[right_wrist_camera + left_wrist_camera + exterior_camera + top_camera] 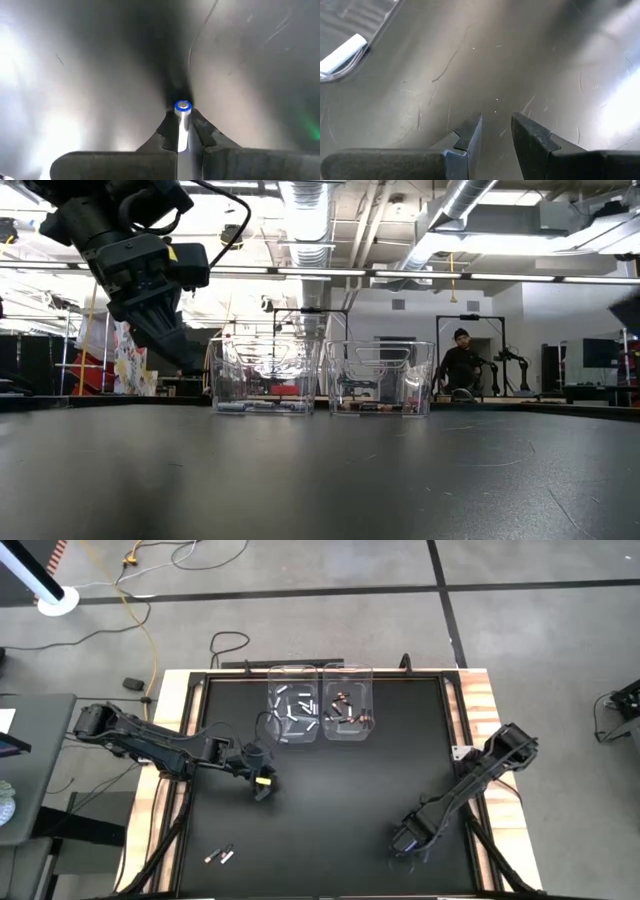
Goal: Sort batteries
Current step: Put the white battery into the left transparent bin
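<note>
Two clear bins stand at the table's far middle. The left bin point(293, 730) holds several white batteries point(298, 705). The right bin point(347, 732) holds reddish-dark batteries point(347, 712). Two loose batteries point(220, 856) lie on the black table near its front left. My right gripper point(405, 845) point(182, 117) is at the front right, pointing steeply down, shut on a white battery point(181, 125) with a blue-ringed end. My left gripper point(263, 788) point(496, 122) point(150, 300) hovers left of centre, near the left bin, with a narrow empty gap between its fingers. My right gripper pinches the white battery by its sides point(181, 132) between the two fingers. The battery lies along the fingers, and its blue-ringed end point(183, 105) sticks out just past the fingertips toward the table. The fingers come from above, slanting steeply down.
A corner of the left bin with a white battery point(342, 52) shows in the left wrist view. Wooden rails point(480, 705) frame the black table top. A person point(460, 365) sits in the room far behind the bins.
</note>
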You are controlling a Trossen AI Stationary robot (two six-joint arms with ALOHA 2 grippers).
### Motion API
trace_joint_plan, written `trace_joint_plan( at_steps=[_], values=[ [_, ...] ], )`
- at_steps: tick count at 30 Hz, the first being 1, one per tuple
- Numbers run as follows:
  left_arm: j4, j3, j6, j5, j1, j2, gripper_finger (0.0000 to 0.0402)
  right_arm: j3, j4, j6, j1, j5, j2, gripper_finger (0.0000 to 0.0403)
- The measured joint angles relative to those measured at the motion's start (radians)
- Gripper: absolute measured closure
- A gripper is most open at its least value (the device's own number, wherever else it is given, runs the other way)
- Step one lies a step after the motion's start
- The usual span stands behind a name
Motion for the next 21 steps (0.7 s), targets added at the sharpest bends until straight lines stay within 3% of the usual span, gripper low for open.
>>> trace_joint_plan(
  at_steps=[5, 11, 16, 21],
  values=[
    [-0.006, 0.000, 0.042, 0.000, 0.000, 0.000, 0.0301, 0.063, -0.009, 0.101, -0.044, 0.039, -0.001, 0.0377],
    [-0.029, 0.000, 0.080, 0.000, 0.000, 0.000, 0.0301, 0.167, 0.049, 0.156, -0.115, 0.225, -0.002, 0.0377],
    [-0.035, 0.000, 0.076, 0.041, 0.000, 0.000, 0.0301, 0.249, 0.182, 0.094, -0.202, 0.354, -0.003, 0.0377],
    [-0.085, 0.000, 0.077, 0.056, 0.000, 0.000, 0.0301, 0.328, 0.340, -0.043, -0.331, 0.410, -0.003, 0.0376]
  ],
)
